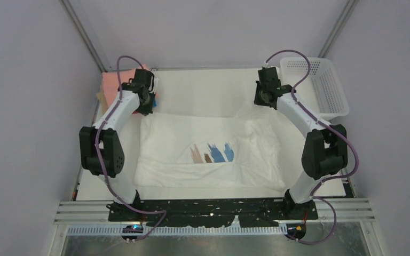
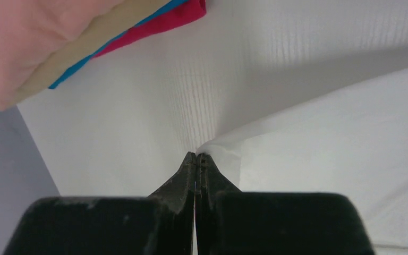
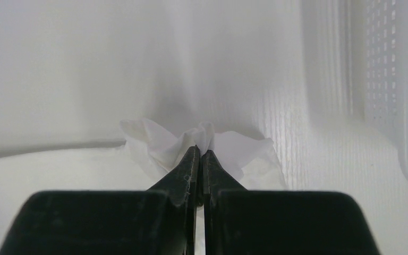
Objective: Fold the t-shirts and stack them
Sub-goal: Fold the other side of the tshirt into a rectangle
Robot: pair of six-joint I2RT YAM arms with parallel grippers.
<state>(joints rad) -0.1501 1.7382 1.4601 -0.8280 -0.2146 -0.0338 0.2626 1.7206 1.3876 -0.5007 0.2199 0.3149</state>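
So the white t-shirt (image 1: 208, 133) is lying spread out in the middle of the table (image 1: 203, 85), chest up. The brush-stroke print (image 1: 212, 153) of tan, brown and blue faces the camera. The near hem looks already turned over into a band along the near edge.

Both arms reach to the far side, one at each far corner. The left gripper (image 2: 197, 155) has its jaws pressed together right on the far-left corner. The cloth runs up into the tips, so I read it as nipping just that corner, though the pinched bit itself is hidden. The right gripper (image 3: 200, 150) is clamped shut on a bunched-up tuft of white fabric at the far-right corner, no doubt about that one.

My guess at the why: holding both far corners at once lets the far edge come toward the near side as one straight line instead of twisting. The right side is pretty crumpled, so it may want tension first.

The stack of folded tees (image 2: 58, 48) sits at the far-left corner of the table, just beyond the left gripper. It goes salmon-pink on top, then tan, blue and magenta, handy for dropping this one on when it's folded.

Surface is a white ribbed-looking mat, low contrast against the shirt. There's a white perforated plastic basket (image 1: 325, 88) at the far right. Pale lavender-grey walls (image 1: 26, 106) close in on three sides, and a metal rail (image 1: 213, 210) runs along the near edge by the arm bases.
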